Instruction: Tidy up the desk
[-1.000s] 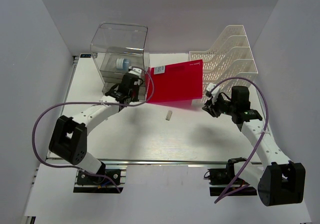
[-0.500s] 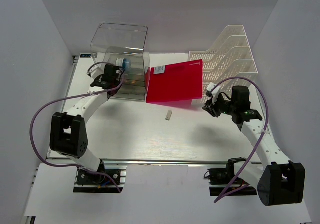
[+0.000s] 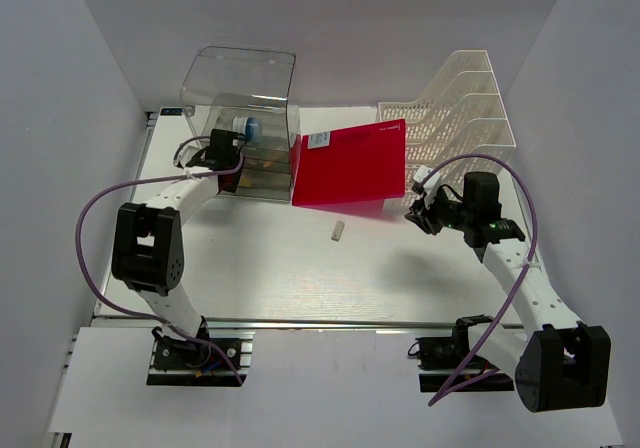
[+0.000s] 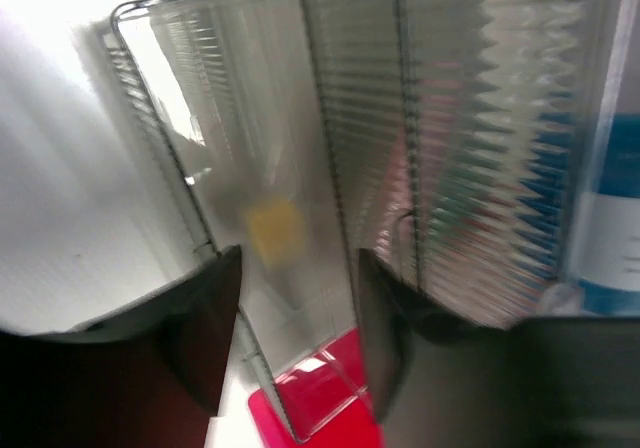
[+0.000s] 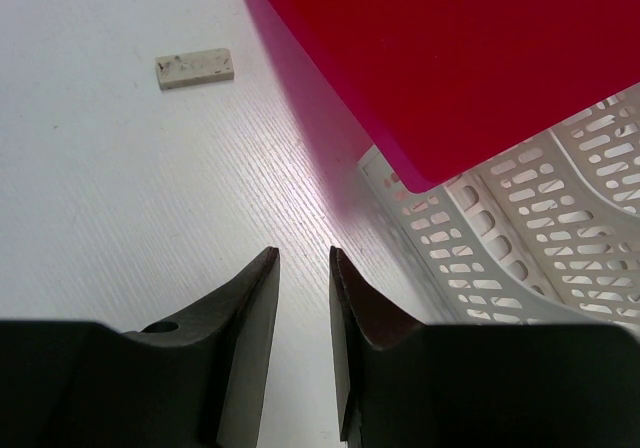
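The white desk (image 3: 300, 273) carries a clear plastic drawer box (image 3: 240, 88) at the back left. My left gripper (image 3: 222, 154) is pressed close to the box's lower front, at its left side. In the left wrist view the left gripper (image 4: 298, 313) is open, and the ribbed clear drawer front (image 4: 300, 168) fills the gap between its dark fingers (image 4: 205, 333). My right gripper (image 3: 418, 213) hovers over the desk just right of a red folder (image 3: 350, 165). In the right wrist view the right gripper (image 5: 303, 258) stands narrowly open and empty.
The red folder (image 5: 480, 58) leans against a white mesh file rack (image 3: 462, 103), whose base (image 5: 520, 238) shows beside my right fingers. A small white eraser (image 3: 338, 231) lies mid-desk, also seen as the eraser (image 5: 195, 68). A blue-and-white bottle (image 3: 245, 125) sits inside the box.
My left gripper has swung from the box's front right corner to its front left and its jaws have widened. The right arm has not moved.
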Available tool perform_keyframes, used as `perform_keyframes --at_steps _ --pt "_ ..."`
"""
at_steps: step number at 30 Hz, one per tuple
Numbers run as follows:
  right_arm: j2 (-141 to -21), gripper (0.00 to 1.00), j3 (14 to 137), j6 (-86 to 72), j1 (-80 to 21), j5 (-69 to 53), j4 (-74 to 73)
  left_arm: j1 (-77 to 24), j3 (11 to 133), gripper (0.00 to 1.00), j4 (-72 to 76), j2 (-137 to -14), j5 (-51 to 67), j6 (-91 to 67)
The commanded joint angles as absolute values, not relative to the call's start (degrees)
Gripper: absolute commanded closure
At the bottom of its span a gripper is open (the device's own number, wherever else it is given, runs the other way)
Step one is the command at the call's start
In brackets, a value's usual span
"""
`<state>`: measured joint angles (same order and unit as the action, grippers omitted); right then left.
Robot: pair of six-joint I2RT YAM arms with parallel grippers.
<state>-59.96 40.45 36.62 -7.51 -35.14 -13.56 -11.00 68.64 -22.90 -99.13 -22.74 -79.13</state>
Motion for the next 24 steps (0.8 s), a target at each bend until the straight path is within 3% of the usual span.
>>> perform_keyframes --at_steps 1,5,7,10,11,13,15,17,18,20,21,24 --pt "-59.2 0.68 40.5 37.1 -7.2 -36.2 -12.4 -10.1 70.9 0.38 -19.7 -98.2 -22.2 -80.4" --pt "-59.3 0.67 40.4 37.0 -7.1 -36.4 -12.2 -9.6 70.9 0.24 -18.5 -97.7 -21.5 -78.8" --pt "-59.3 0.66 40.3 37.1 -7.3 -36.5 -12.4 -9.0 70.8 0.24 -18.3 -97.6 -21.0 -78.1" --pt "-59.4 0.66 40.3 37.9 -7.1 -37.1 -12.7 -9.0 68.7 0.50 -16.4 -94.9 -20.1 -75.0" --pt "-59.3 0.66 40.3 38.8 -7.2 -38.4 -13.1 -9.0 68.0 0.73 -14.3 -92.8 -19.4 -72.8" --pt "-59.0 0.62 39.5 44.9 -7.2 -41.5 -15.6 -8.4 65.1 0.87 -8.1 -90.5 -13.1 -63.0" --pt "-58.9 0.51 38.4 53.4 -7.5 -49.0 -19.9 -8.4 61.9 0.92 -1.4 -86.6 -4.4 -54.0" --pt "-58.4 0.37 36.6 63.4 -7.6 -55.4 -25.7 -8.4 56.6 0.85 7.4 -83.3 15.1 -41.1" --pt "-58.1 0.24 35.9 65.3 -7.9 -56.6 -26.3 -8.4 55.6 0.69 7.9 -82.7 21.3 -37.6" --pt "-57.0 0.11 33.9 67.1 -9.0 -57.6 -25.1 -8.4 55.5 0.45 0.4 -81.8 30.5 -28.6" --pt "-56.9 0.11 33.4 67.3 -10.1 -57.3 -24.3 -8.4 55.5 0.34 -4.0 -81.6 31.7 -26.0" --pt "-58.1 0.11 34.2 69.9 -14.5 -55.3 -21.9 -8.4 51.7 0.26 -10.7 -77.7 30.3 -18.4"
